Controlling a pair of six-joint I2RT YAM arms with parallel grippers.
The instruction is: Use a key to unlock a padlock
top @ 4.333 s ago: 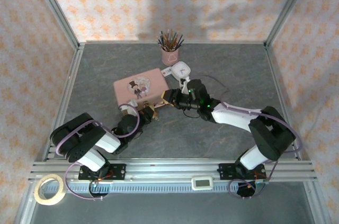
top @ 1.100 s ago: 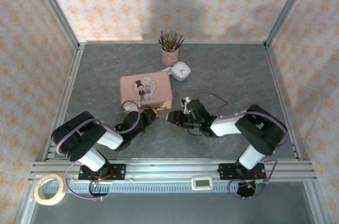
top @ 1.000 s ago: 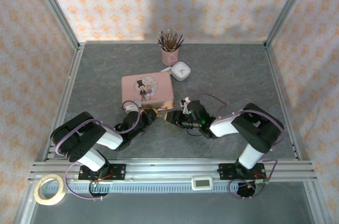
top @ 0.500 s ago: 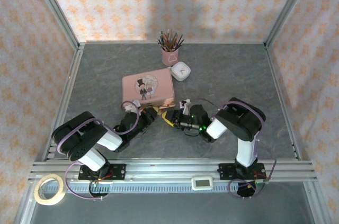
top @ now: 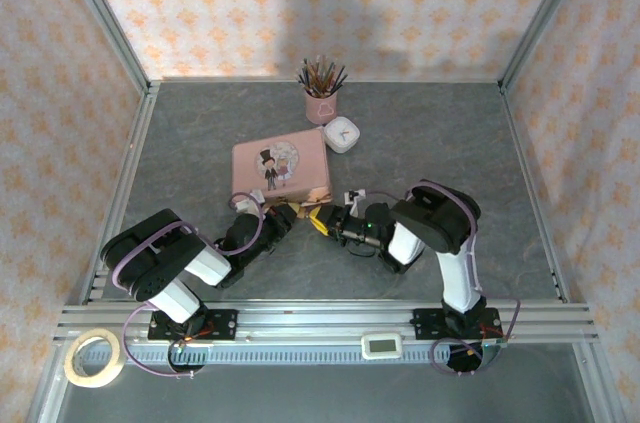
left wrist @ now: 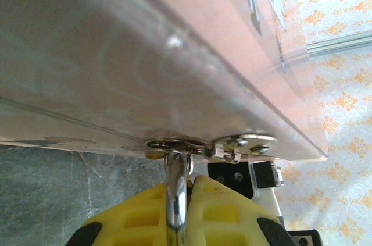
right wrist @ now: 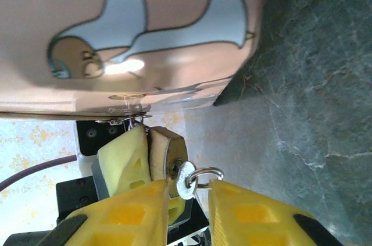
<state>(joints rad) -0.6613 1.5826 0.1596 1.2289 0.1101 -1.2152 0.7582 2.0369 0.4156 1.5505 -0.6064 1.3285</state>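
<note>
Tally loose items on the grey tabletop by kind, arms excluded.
Pink tin: 1
Pink cup of pencils: 1
White square case: 1
Padlock: 1
Key: 1
Total: 5

padlock just under pink tin edge | key touching padlock | right gripper jaws apart, straddling key
</note>
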